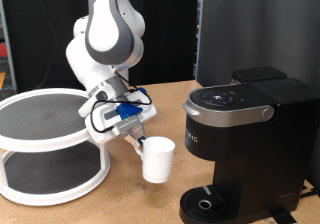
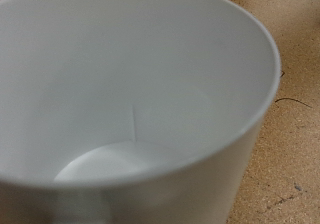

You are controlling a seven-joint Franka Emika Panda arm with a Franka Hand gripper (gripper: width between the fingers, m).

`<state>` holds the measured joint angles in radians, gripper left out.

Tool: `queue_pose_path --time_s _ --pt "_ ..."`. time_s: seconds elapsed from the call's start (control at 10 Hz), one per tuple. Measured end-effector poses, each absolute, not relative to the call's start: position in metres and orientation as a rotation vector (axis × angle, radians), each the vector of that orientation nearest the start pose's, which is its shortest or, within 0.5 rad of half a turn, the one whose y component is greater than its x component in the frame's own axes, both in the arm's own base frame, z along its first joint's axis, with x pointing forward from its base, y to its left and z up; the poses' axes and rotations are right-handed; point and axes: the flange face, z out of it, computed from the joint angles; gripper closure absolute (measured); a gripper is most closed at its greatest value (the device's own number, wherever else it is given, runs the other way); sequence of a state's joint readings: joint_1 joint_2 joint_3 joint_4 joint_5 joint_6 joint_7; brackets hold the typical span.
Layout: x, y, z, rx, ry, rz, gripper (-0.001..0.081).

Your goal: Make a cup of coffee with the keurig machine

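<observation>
Gripping cup (image 1: pixel 158 160) handle, gripper (image 1: pixel 141 141) beside keurig machine (image 1: pixel 243 134)

Two-tier white round rack (image 1: pixel 45 144) with dark mesh shelves, standing on brown wooden counter (image 1: pixel 130 199) at exterior view's left. Dark panel (image 1: pixel 255 29) upright behind, at exterior view's top right.

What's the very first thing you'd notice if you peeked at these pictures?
The white cup catches the eye: it hangs from the gripper in the middle of the exterior view, and its empty inside fills the wrist view. To the exterior view's right stands the big black keurig machine, its round drip tray bare. On the exterior view's left sits a white two-tier round shelf.
</observation>
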<state>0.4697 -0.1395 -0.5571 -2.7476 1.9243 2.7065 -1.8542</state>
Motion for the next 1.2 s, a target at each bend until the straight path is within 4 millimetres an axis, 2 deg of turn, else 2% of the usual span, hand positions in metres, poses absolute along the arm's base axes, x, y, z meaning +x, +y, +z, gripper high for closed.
queue_pose_path --time_s 0.7,1.2 --pt "0.365 -0.026 0.214 -2.558 0.075 -0.885 0.0731" --pt "0.378 -0.003 0.208 -2.543 0.093 -0.892 0.0731"
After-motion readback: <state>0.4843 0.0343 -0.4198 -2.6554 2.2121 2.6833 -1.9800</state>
